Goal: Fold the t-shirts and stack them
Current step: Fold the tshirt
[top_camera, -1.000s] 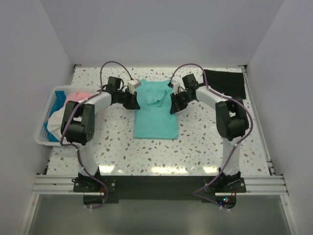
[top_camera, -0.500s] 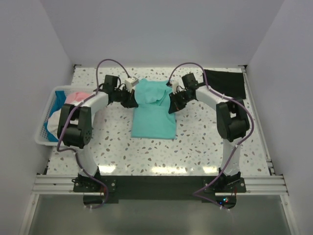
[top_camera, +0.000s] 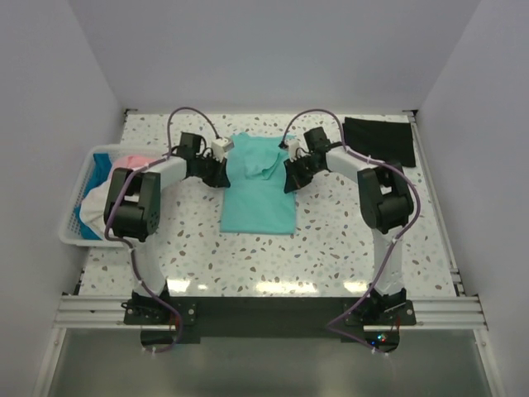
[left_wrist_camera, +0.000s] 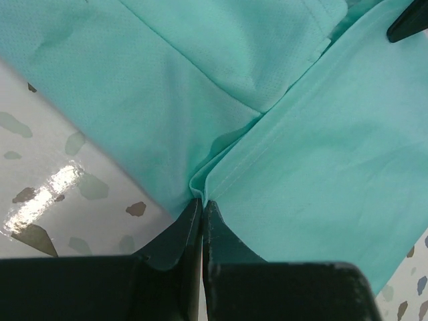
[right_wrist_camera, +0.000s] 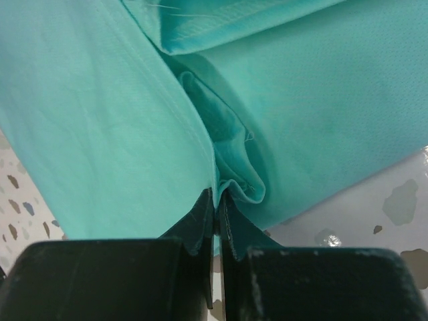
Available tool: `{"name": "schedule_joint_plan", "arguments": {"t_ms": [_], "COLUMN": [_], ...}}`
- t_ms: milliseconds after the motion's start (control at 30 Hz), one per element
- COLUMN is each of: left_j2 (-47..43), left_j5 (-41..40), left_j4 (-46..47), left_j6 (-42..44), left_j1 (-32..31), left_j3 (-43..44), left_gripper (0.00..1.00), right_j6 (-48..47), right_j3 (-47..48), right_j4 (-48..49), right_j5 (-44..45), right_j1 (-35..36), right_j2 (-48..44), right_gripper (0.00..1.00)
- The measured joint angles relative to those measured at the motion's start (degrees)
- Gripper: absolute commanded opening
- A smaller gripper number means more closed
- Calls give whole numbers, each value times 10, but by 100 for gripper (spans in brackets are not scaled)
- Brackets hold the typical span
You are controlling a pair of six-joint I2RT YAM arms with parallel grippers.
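Observation:
The teal-green t-shirt point(top_camera: 258, 194) lies in the middle of the table, its upper part lying loosely folded behind the two grippers. My left gripper point(top_camera: 223, 172) is shut on the shirt's left edge; the pinched fold shows in the left wrist view point(left_wrist_camera: 201, 198). My right gripper point(top_camera: 288, 175) is shut on the right edge, with a bunch of cloth in its jaws point(right_wrist_camera: 217, 194). A black t-shirt point(top_camera: 378, 140) lies flat at the far right. Pink point(top_camera: 132, 162), white point(top_camera: 97, 198) and bright blue point(top_camera: 100, 163) shirts sit in the basket.
The white slatted plastic basket point(top_camera: 72, 234) stands at the left edge of the speckled table. White walls close in the back and both sides. The arm bases sit on the rail at the near edge.
Both grippers have shifted slightly left with the teal shirt. The shirt's lower edge has slid left along the table.

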Motion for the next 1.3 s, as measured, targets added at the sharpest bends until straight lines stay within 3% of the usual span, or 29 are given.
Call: {"name": "schedule_joint_plan", "arguments": {"t_ms": [33,167,233,267,467,733,867,1033,1233,1300], "left_j2": [4,7,0,-9,-85,-97,-93,-71,-23,2], "left_j5": [-4,-8,1,9,66,103,109,108,86,75], "left_j4": [0,2,15,22,75,167,213,262,286,285], "left_j6": [0,-4,-12,-17,-73,-179,-231,-286,-308,-310], "left_j1": [0,3,8,11,16,-46,-83,-107,-133,-146], "left_j3": [0,0,-5,-13,-40,-54,-73,-76,-53,-32], "left_gripper": [9,41,46,49,51,46,41,37,29,28], "right_j6": [0,-1,-1,0,19,47,49,39,34,46], "right_j3": [1,9,14,18,39,60,71,71,27,-22], "right_j4": [2,1,1,1,-6,-26,-52,-85,-109,-106], "right_j5": [4,7,12,16,19,16,18,25,13,0], "right_j1": [0,0,0,0,0,0,-1,-7,-23,-26], "right_j2": [4,16,17,17,30,23,-6,-74,-142,-163], "right_gripper": [0,0,1,6,45,61,75,69,28,25]}}
